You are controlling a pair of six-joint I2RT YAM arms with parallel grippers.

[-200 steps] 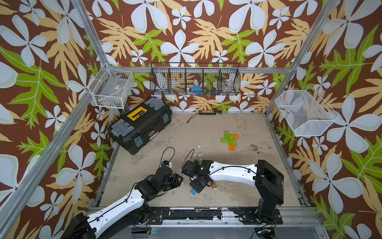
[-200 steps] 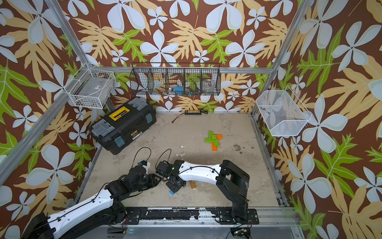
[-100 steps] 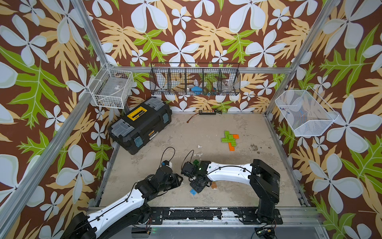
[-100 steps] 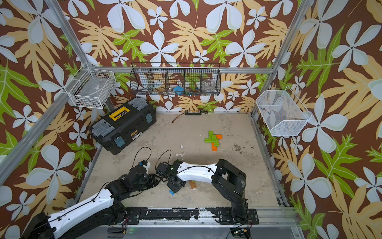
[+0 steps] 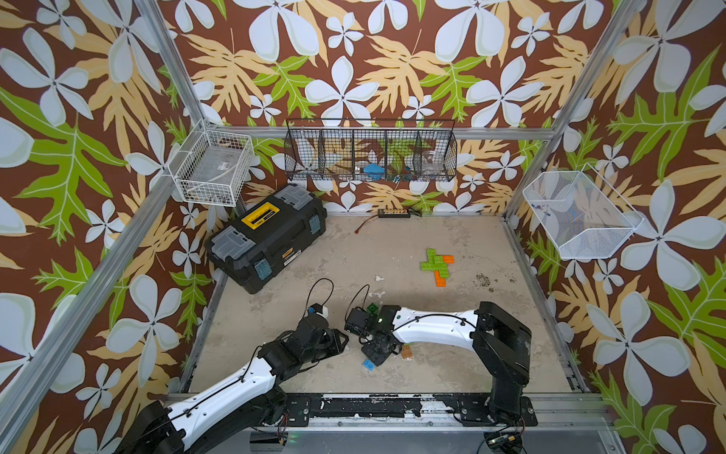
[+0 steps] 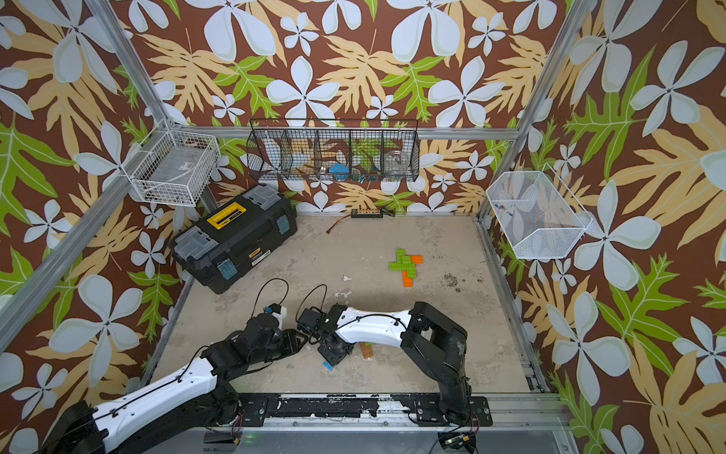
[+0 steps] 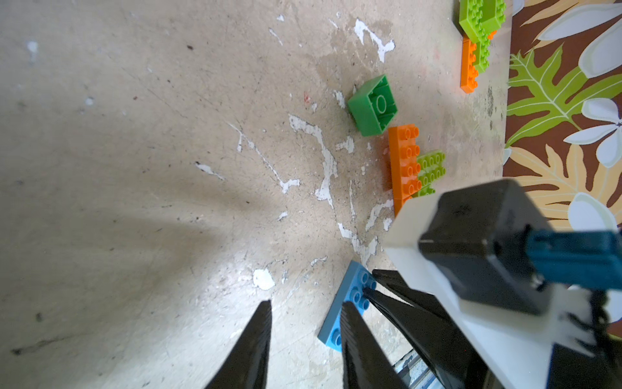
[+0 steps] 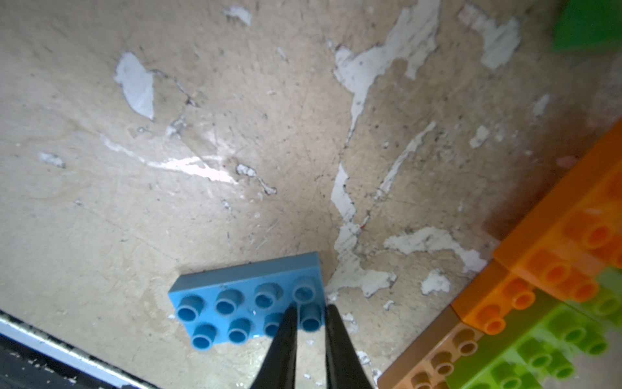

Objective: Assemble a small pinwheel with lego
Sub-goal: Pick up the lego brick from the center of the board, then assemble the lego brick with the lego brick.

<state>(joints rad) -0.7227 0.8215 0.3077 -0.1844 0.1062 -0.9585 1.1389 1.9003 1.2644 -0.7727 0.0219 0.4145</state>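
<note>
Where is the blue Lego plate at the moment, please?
In both top views the blue plate lies flat on the table near its front edge, at the tips of the right gripper, with the tan brick close on its right.

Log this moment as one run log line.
right end effector: straddling end stud of blue brick | left end effector: open, empty

Both top views: high at front of cell, far off, tilted down toward back wall; whole tabletop point(image 5: 393, 243) in frame. Left wrist view: low, oblique, close over tabletop, blue brick point(image 7: 346, 293) near lens. Right wrist view: closer still, same blue brick point(image 8: 249, 296) large. Both top views show it small, lower centre point(image 5: 368, 364).
</note>
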